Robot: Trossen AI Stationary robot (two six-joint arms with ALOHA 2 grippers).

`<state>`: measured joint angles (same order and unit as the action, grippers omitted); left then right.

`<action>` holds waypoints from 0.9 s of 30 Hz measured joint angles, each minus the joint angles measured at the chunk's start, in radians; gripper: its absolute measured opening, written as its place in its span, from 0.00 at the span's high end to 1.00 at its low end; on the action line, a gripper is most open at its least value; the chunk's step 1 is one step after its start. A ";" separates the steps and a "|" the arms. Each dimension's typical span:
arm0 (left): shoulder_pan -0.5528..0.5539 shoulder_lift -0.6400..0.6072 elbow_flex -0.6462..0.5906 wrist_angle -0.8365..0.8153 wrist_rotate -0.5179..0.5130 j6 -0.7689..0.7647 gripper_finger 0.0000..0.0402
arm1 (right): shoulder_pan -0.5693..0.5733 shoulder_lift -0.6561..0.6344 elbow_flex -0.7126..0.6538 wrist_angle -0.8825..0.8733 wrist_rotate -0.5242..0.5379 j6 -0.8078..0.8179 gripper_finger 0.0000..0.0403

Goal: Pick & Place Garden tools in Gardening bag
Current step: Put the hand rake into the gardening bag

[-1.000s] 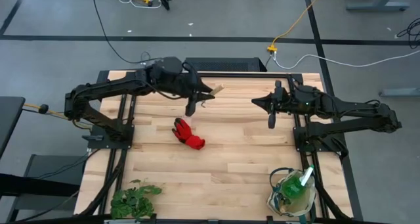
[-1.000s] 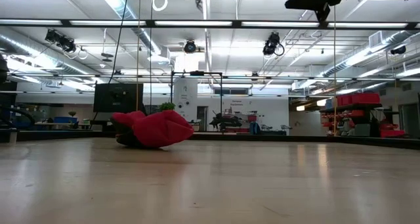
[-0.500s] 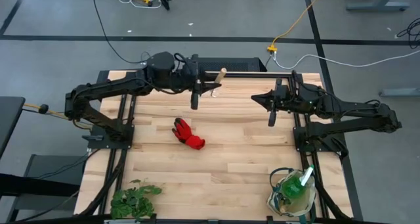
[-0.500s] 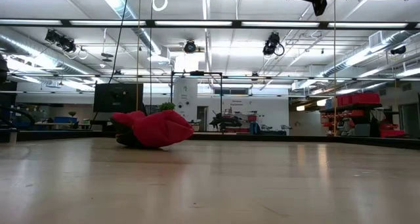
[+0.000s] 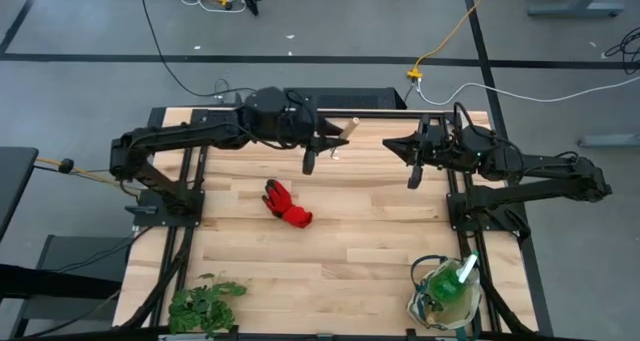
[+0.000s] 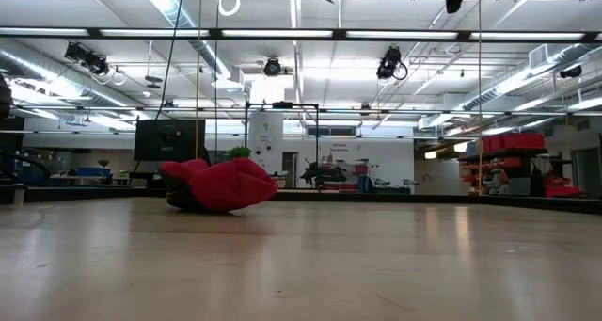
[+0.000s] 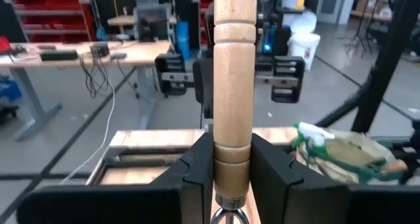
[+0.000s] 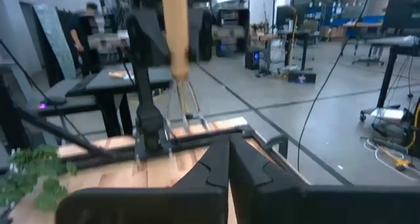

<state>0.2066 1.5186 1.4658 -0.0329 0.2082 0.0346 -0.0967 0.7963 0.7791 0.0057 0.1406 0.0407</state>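
My left gripper (image 5: 310, 161) hangs high over the table's far middle, pointing level, shut on a wooden-handled hand rake (image 5: 346, 130). The right wrist view shows the rake's handle (image 8: 174, 27) rising and its metal tines (image 8: 187, 115) hanging below. A red glove (image 5: 287, 203) lies crumpled on the table, nearer than the left gripper. The cream gardening bag (image 5: 420, 303) stands at the near right corner with a green spray bottle (image 5: 448, 284) inside. My right gripper (image 5: 411, 177) is shut on nothing, raised at the far right. My left gripper pinches the rake's wooden handle (image 7: 233, 135) between its two fingers, at the handle's lower end just above the metal ferrule (image 7: 226, 217). The fingers come level and lie across the handle. The rake is lifted clear, roughly upright, handle up and tines down.
A leafy green plant bunch (image 5: 205, 303) lies at the near left corner. Bare wood spreads between the glove and the bag. Dark arm frames stand along the table's left and right sides.
My left gripper has carried the rake toward the table's right edge and tipped up to level; the rake stays lifted, its handle more upright. My right gripper has also tipped up to level, staying about where it was.
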 joint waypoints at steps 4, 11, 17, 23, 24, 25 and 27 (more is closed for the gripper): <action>-0.001 0.029 0.000 0.050 0.007 -0.011 0.81 | 0.000 0.011 0.000 0.038 0.001 -0.001 0.95; -0.002 0.055 0.001 0.102 0.017 -0.024 0.81 | 0.000 0.025 0.000 0.044 0.026 0.001 0.86; 0.000 0.066 0.000 0.105 0.023 -0.027 0.81 | 0.000 0.039 0.000 0.090 0.027 0.002 0.74; 0.000 0.067 0.000 0.112 0.025 -0.024 0.81 | 0.000 0.060 0.000 0.169 0.027 0.003 0.58; 0.000 0.067 0.000 0.116 0.025 -0.024 0.81 | 0.000 0.064 0.000 0.182 0.027 0.003 0.56; 0.000 0.067 0.000 0.121 0.025 -0.024 0.81 | 0.000 0.068 0.000 0.192 0.027 0.003 0.53; 0.000 0.067 0.000 0.130 0.025 -0.024 0.81 | 0.000 0.078 0.000 0.213 0.027 0.003 0.47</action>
<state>0.2063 1.5860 1.4662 0.0969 0.2337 0.0105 -0.0967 0.8739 0.7788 0.2190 0.1678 0.0437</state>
